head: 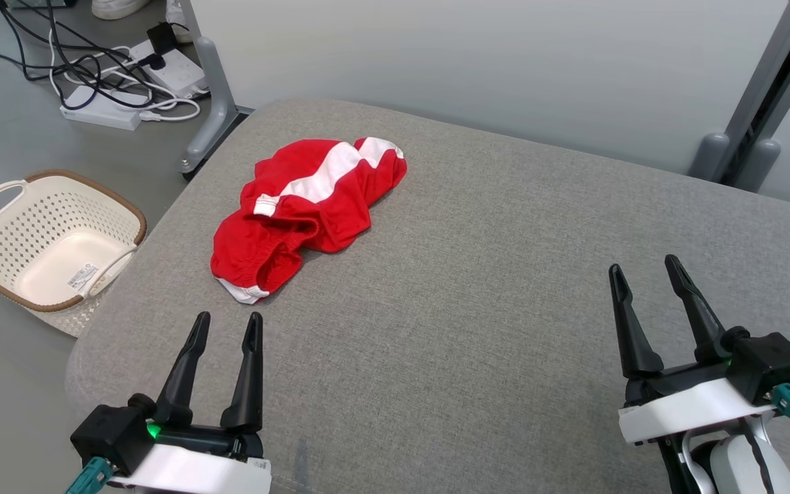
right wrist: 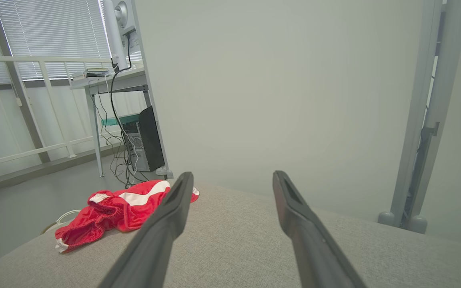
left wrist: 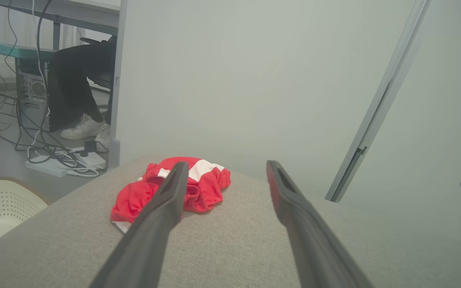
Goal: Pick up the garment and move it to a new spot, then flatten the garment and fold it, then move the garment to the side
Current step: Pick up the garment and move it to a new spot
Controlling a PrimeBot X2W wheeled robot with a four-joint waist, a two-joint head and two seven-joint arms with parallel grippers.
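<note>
The garment point(head: 306, 209) is a pair of red shorts with a white stripe, lying crumpled on the far left part of the grey cushioned surface point(head: 491, 274). My left gripper point(head: 228, 319) hovers open near the front left edge, a short way in front of the garment's near end. At the front right my right gripper point(head: 644, 264) is open too, well away from the cloth. The garment point(left wrist: 206, 186) lies just beyond the left gripper's fingers in the left wrist view, and the garment point(right wrist: 118, 210) sits off to the left in the right wrist view. Both grippers hold nothing.
A cream laundry basket point(head: 4, 237) stands on the floor left of the surface. Power strips and tangled cables point(head: 127, 75) lie at the back left beside a grey frame leg point(head: 213, 103). A pale partition wall point(head: 505, 62) runs behind. A seated person's legs point(left wrist: 74, 92) show under a desk.
</note>
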